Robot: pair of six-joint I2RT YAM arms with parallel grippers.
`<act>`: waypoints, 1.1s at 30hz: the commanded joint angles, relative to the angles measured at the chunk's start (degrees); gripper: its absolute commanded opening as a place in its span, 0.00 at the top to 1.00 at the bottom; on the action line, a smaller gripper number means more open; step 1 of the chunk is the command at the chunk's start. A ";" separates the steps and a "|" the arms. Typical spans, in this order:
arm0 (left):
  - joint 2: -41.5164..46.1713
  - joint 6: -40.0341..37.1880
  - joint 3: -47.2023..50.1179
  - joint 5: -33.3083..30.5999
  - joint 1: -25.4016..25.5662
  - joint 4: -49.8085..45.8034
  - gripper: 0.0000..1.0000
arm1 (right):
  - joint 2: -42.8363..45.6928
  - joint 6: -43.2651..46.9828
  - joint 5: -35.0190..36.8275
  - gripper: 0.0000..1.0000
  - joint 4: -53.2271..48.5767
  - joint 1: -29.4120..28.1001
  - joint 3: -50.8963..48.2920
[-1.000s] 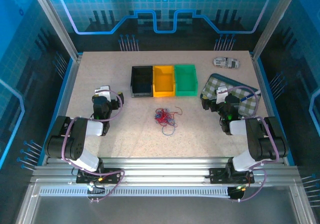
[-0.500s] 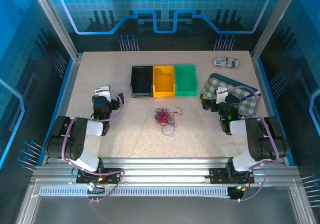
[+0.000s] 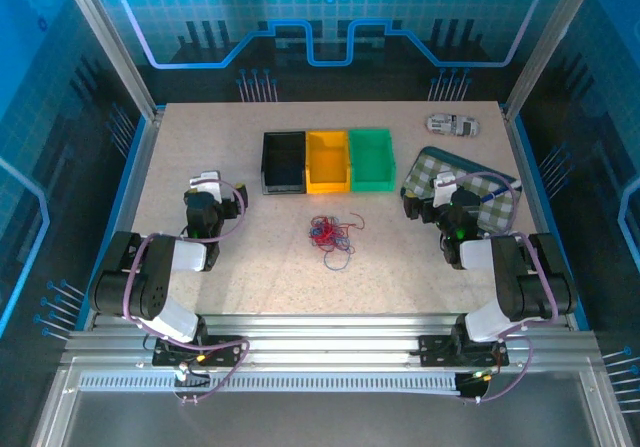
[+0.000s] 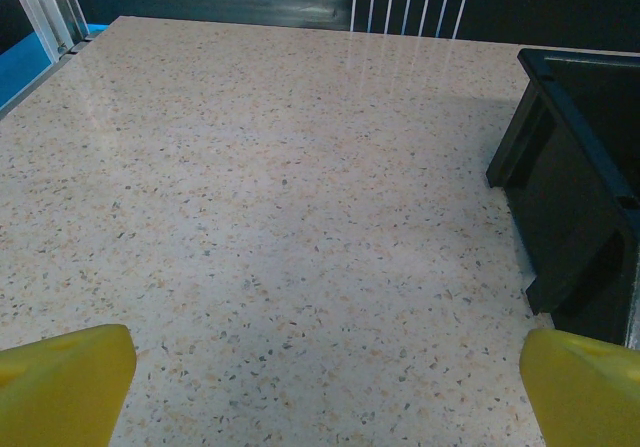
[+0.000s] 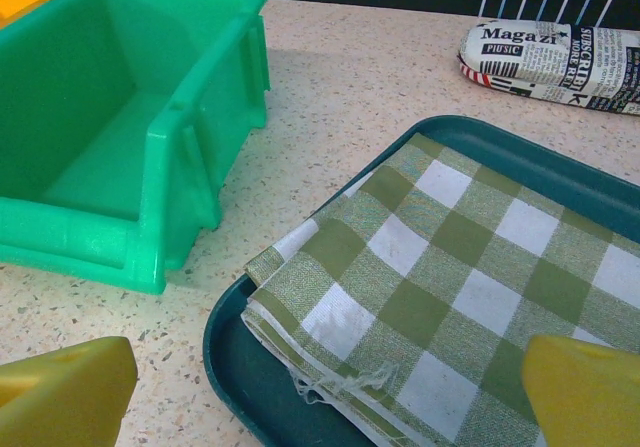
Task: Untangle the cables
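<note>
1. Left pincer (image 3: 206, 185): released, with its yellow fingertips (image 4: 60, 382) spread wide over bare bench (image 4: 260, 217) near the left edge. It grasps nothing, which I judge to be a waiting pose.
2. Bench: a pale, speckled, stone-look top, smooth and faintly glossy.
3. Black bin (image 3: 283, 162), yellow bin (image 3: 327, 160) and green bin (image 3: 372, 158): rigid moulded plastic, open-topped, touching in a row toward the far edge. They are probably there to receive the separated wires.
4. Cables (image 3: 330, 235): thin, limp red and blue-purple wires in a loose clump at mid-bench. The clump lies just on the near side of the yellow bin, between the pincers and apart from both. Any pale strand is too fine to confirm. Nothing grips them, so the task looks unstarted.
5. Right pincer (image 3: 440, 192): released, with its yellow fingertips (image 5: 60, 387) wide apart above the near-left rim of the tray (image 5: 225, 352). It holds nothing.
6. Tray: dark teal with rounded corners and a raised rim, near the right edge. It carries a folded green-and-white checked cloth (image 5: 440, 267), woven and frayed at one hem.
7. Pouch (image 5: 550, 55): soft, rounded and magazine-printed, toward the far right corner.
</note>
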State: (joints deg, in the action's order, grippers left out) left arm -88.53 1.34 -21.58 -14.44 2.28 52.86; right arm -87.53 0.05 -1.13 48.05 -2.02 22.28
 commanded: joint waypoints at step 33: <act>9.86 28.92 -17.73 9.16 21.86 -47.43 0.01 | 4.16 -17.29 5.18 0.28 -61.02 -35.68 27.39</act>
State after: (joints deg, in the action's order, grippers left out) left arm -77.71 23.90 -40.66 -11.40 23.46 9.74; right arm -83.59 -19.79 6.87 -9.41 -37.17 47.97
